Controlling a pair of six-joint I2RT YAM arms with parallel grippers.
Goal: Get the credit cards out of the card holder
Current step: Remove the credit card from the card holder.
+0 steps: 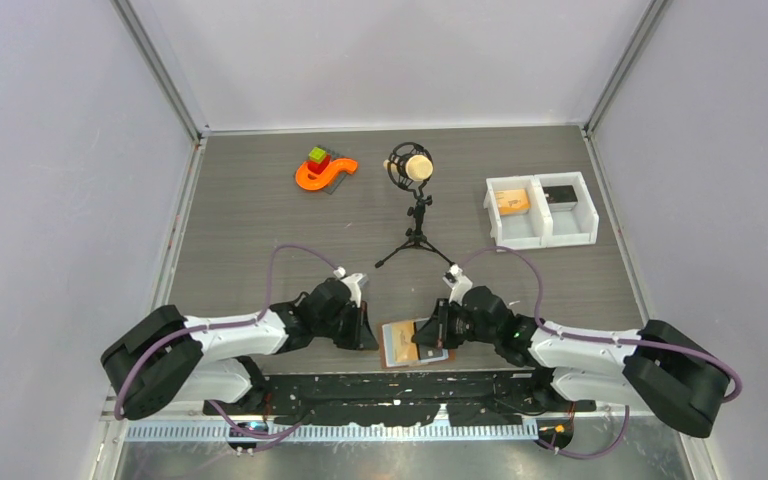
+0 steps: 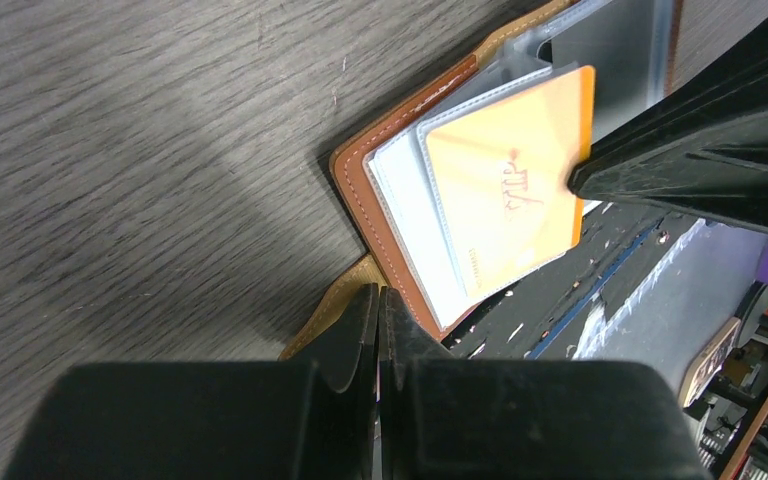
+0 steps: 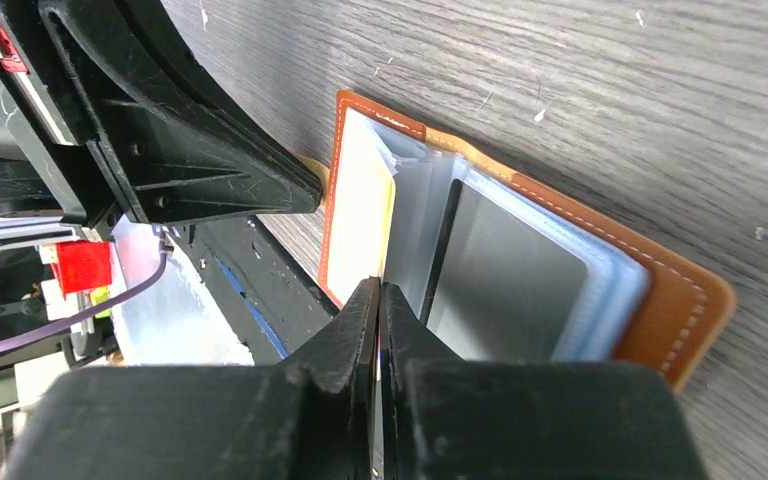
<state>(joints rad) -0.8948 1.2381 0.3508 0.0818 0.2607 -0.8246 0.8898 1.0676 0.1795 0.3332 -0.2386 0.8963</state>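
Lying open, card holder (image 1: pixel 412 343), left jaws clenched at its tab (image 2: pixel 325 312), right jaws pinching orange card (image 2: pixel 505 205)

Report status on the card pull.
Left gripper shut, tip at card holder tab. Right gripper shut on orange card; holder lies open. Microphone stand farther back, apart.

The left arm (image 1: pixel 230 335) and right arm (image 1: pixel 580 350) are lying low, forearms angling inward so the claws are facing each other. The left claw (image 2: pixel 379 300) is pinching the card holder (image 2: pixel 380 200) by its tab (image 2: pixel 315 325); the right claw (image 3: pixel 380 292) is clamping the yellow card (image 2: pixel 510 200).
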